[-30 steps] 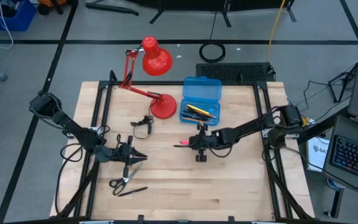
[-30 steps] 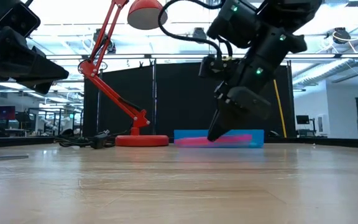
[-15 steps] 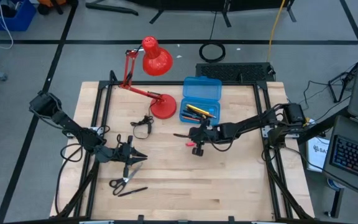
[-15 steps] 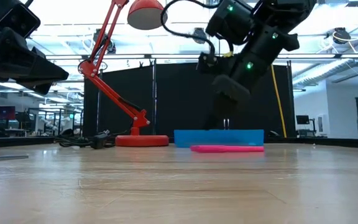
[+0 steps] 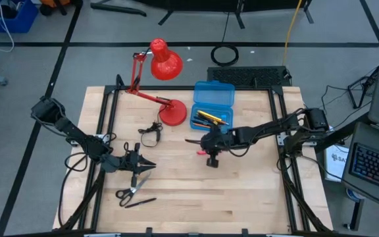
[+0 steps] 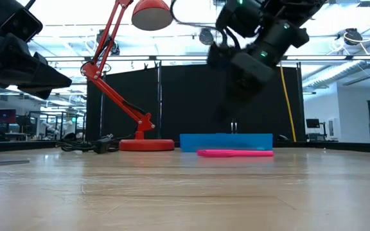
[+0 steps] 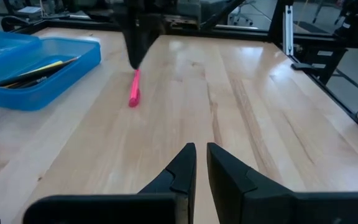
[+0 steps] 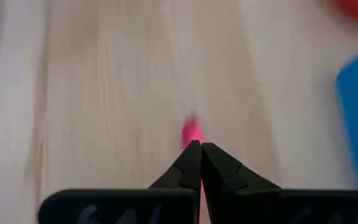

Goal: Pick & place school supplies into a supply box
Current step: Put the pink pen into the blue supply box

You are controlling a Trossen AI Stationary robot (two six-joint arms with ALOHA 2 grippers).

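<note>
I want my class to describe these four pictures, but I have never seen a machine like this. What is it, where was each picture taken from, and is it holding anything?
It is a robot with two dark arms at a wooden table. One picture looks straight down, one looks level across the tabletop, and two come from cameras on the wrists. The left arm waits near the scissors and a black pen, jaws slightly open. The right arm hangs over a pink pen lying on the wood near the open blue box, which already has pens in it. Its jaws look shut and empty. A red lamp stands beside the box.
</note>
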